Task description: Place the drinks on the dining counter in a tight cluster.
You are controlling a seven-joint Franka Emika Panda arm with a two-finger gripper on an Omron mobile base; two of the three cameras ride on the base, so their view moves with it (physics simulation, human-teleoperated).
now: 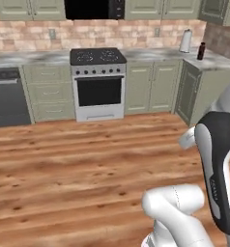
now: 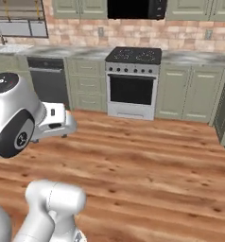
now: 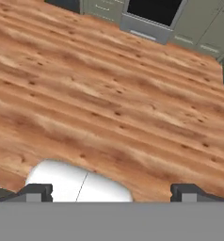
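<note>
My gripper [image 3: 111,193] is open, its two dark fingertips [image 3: 36,193] far apart with nothing between them. It points down at the bare wooden floor [image 3: 109,94], far from any counter. A small dark bottle [image 1: 201,50], perhaps one of the drinks, stands upright on the marble wall counter [image 1: 213,60] at the far right corner. The dining counter is out of view. My arm is folded close to the base in both base views.
A white paper roll [image 1: 185,41] stands just left of the bottle. A stove with oven [image 1: 97,84] sits mid-wall and a dark dishwasher [image 1: 8,96] further left, between green cabinets [image 1: 153,87]. Open wooden floor [image 1: 88,159] lies in front.
</note>
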